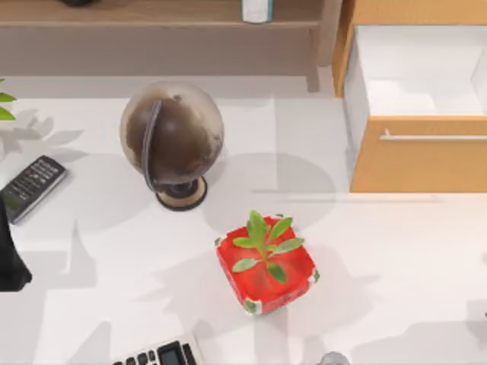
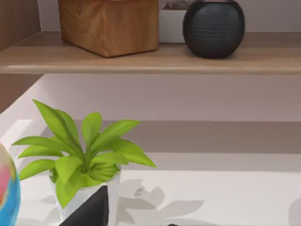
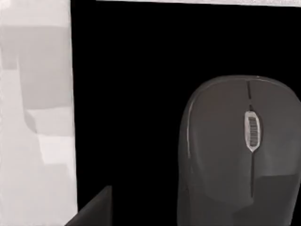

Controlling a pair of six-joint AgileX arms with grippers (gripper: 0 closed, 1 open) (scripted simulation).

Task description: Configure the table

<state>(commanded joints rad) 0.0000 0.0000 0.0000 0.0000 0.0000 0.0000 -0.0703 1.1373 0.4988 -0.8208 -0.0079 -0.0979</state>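
Neither hand shows its fingers well enough, so one cannot tell if they are released or clenched. A dark part of the left arm (image 1: 11,262) sits at the left edge of the white bench (image 1: 396,266), well left of the red pot with a small plant (image 1: 265,264). A dark globe (image 1: 172,141) stands behind and left of the red pot, apart from it. A remote control (image 1: 30,187) lies left of the globe. A calculator (image 1: 161,354) lies in front of the red pot, to its left. An open drawer (image 1: 415,106) is behind and right of the red pot. On the right wrist view, a grey mouse (image 3: 240,150) rests on a black mat (image 3: 127,94). On the left wrist view, a leafy plant in a white pot (image 2: 82,155) stands below a shelf (image 2: 150,61) carrying a wooden box (image 2: 109,24) and a round black speaker (image 2: 213,27).
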